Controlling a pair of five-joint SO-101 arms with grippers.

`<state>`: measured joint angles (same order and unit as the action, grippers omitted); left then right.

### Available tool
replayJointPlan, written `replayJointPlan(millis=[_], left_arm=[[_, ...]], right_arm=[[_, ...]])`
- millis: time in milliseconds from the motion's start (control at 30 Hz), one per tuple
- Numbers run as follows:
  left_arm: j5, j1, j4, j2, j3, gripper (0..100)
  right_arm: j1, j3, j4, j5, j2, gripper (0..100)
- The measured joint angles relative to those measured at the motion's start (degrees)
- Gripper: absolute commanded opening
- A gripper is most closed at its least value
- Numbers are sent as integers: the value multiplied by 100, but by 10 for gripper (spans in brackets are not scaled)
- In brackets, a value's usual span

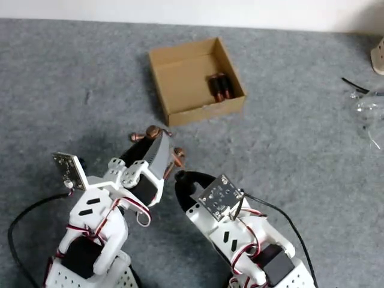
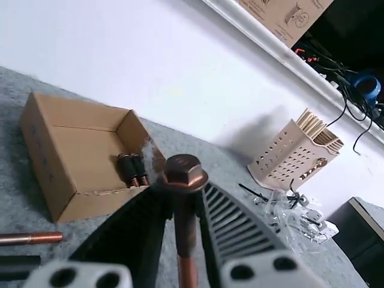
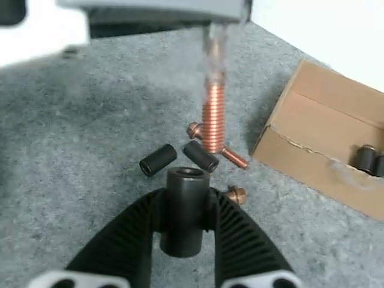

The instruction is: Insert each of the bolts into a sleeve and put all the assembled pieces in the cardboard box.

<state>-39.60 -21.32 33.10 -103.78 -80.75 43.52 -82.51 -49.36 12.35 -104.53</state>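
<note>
My left gripper [image 2: 185, 193] is shut on a copper bolt [image 2: 184, 174], held upright with its hex head on top and its threaded end [image 3: 213, 120] hanging just above the sleeve. My right gripper [image 3: 185, 201] is shut on a black sleeve [image 3: 183, 210], open end up, below and slightly short of the bolt tip. In the high view both grippers [image 1: 155, 139] [image 1: 180, 177] meet near the cardboard box [image 1: 174, 72]. Two assembled pieces [image 1: 219, 87] lie in the box. Two loose sleeves [image 3: 158, 160] [image 3: 201, 156] and two loose bolts [image 3: 236, 193] lie on the carpet.
Grey carpet covers the table. A perforated holder with sticks [image 2: 294, 157] and clear plastic bags [image 1: 366, 108] sit at the far right by the wall. Another bolt [image 2: 30, 238] lies beside the left gripper. Open carpet lies to the left of the box.
</note>
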Motion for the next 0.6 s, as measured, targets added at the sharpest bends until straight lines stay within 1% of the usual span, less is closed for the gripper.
replayJointPlan(millis=[67, 300, 533, 600], left_arm=[[0, -18, 0, 0, 0, 6], [0, -9, 97, 0, 0, 6], [9, -563, 246, 0, 0, 6], [9, -615, 246, 0, 0, 6]], right_arm=[[-141, 0, 79, 0, 0, 4], [-176, 0, 114, 0, 0, 4], [-193, 0, 114, 35, 0, 4], [-193, 0, 114, 35, 0, 4]])
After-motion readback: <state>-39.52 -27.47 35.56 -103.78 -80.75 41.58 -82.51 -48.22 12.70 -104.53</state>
